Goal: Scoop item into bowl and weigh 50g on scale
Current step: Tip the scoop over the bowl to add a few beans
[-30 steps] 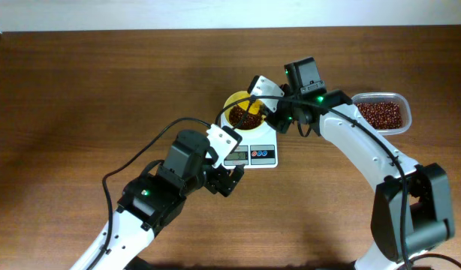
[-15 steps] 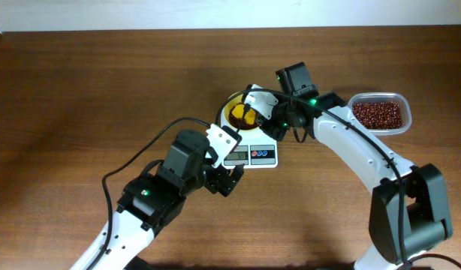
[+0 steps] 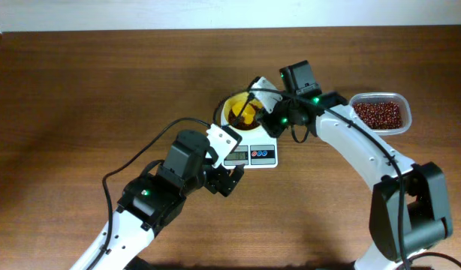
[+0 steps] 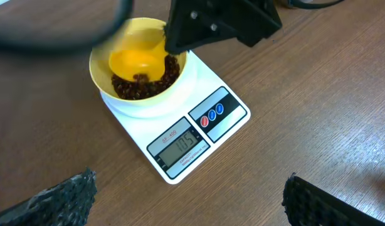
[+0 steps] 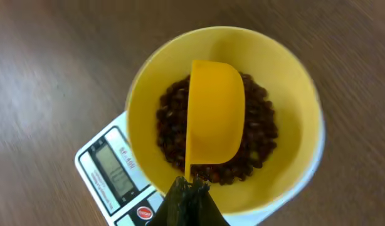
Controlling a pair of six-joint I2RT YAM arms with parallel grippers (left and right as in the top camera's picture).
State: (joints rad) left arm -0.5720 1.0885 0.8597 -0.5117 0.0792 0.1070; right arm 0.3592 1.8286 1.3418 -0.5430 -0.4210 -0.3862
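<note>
1 wooden table [image 3: 80, 90], w/ 2 arms on it: L arm [image 3: 152, 199] comes in from the bottom edge, R arm [image 3: 358, 146] curves in from the bottom right.

1 clear plastic tub [image 3: 400, 100] sits at far right, well apart from the scale, w/ a layer of dark red-brown beans [image 3: 378, 114] inside.

1 white scale [image 4: 208, 78] sits mid-table. 1 yellow bowl [image 5: 293, 81] stands on its platform, about as wide as the platform, w/ a 2nd lot of the same beans covering its bottom. So the beans are in 2 places: tub and bowl.

L gripper [image 4: 189, 188]: jaws spread wide, nothing between them, just in front of the scale's display side, not touching it.

R gripper [image 5: 187, 191]: jaws pinched tight on the handle of 1 yellow scoop [image 5: 214, 107]. The scoop head is inside the bowl, over the beans. L wrist view shows a few beans at its lower lip.

Scale front: 1 grey display [image 4: 180, 143], digits lit but too small to read for sure. Beside it are 3 round buttons, 1 red button [image 4: 209, 119] and 2 blue buttons [image 4: 219, 109].
</note>
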